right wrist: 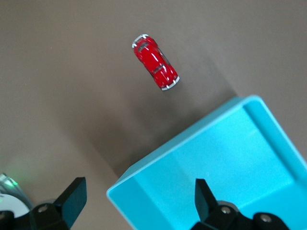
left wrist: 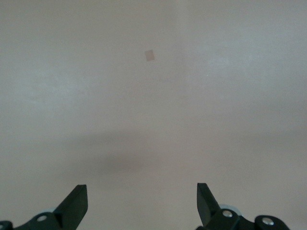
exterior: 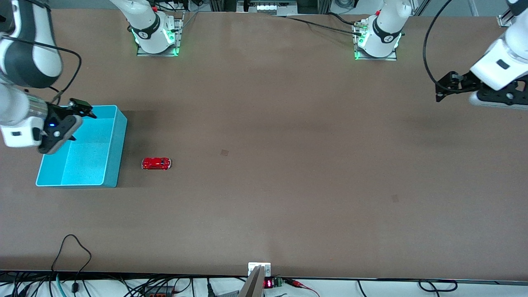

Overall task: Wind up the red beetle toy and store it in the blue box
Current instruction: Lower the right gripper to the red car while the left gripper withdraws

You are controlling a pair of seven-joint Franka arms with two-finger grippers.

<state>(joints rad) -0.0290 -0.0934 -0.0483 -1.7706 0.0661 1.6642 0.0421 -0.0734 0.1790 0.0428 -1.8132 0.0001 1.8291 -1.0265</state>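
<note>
The red beetle toy [exterior: 156, 163] lies on the table beside the blue box [exterior: 112, 165], on the side toward the left arm's end. It also shows in the right wrist view [right wrist: 155, 62]. My right gripper [exterior: 81, 109] hangs open and empty over the box's corner that is farthest from the front camera and toward the left arm's end. The right wrist view shows that gripper [right wrist: 139, 188] over a corner of the box [right wrist: 230, 158], whose inside looks empty. My left gripper [exterior: 444, 87] waits open and empty in the air at the left arm's end of the table, over bare tabletop [left wrist: 142, 191].
Two small darker patches [exterior: 224, 152] [exterior: 394, 198] mark the brown tabletop; one patch shows in the left wrist view [left wrist: 150, 55]. The arm bases [exterior: 156, 37] [exterior: 377, 39] stand along the table's edge farthest from the front camera. Cables [exterior: 74, 251] hang at the nearest edge.
</note>
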